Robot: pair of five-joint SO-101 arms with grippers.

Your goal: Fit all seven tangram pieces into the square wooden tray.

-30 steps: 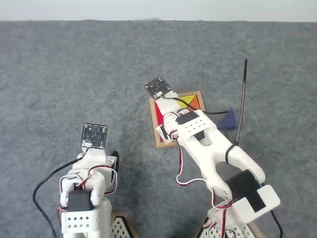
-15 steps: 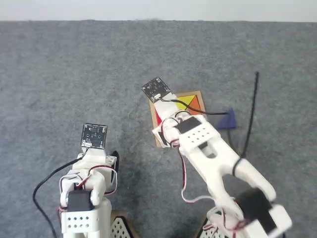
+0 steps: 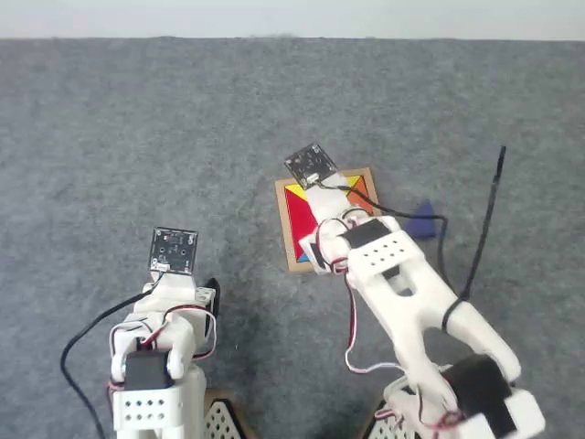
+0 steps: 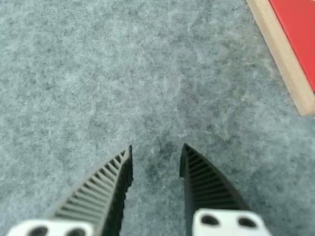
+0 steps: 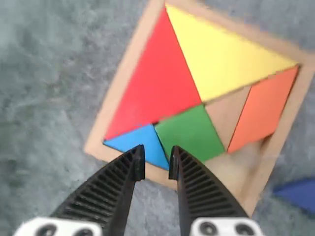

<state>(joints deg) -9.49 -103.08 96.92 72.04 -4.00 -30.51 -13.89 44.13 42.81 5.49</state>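
Note:
The square wooden tray [image 5: 125, 73] holds a red triangle [image 5: 160, 83], a yellow triangle [image 5: 216, 56], an orange parallelogram [image 5: 263, 108], a green square [image 5: 189, 132] and a light blue triangle [image 5: 140, 142]. Bare wood shows between the green and orange pieces. My right gripper [image 5: 156, 160] hovers over the tray's near edge by the light blue triangle, its fingers a narrow gap apart with nothing between them. A dark blue piece [image 3: 422, 222] lies on the carpet just right of the tray [image 3: 282, 224]. My left gripper [image 4: 156, 150] is open above bare carpet, left of the tray.
Grey carpet covers the whole table. One corner of the tray [image 4: 285, 54] with the red triangle [image 4: 300, 34] shows in the left wrist view. The right arm [image 3: 393, 274] covers much of the tray from above, and a black cable [image 3: 484, 229] rises beside it.
The right arm has swung a little to the right over the tray, uncovering more of the red triangle. The left arm has kept still.

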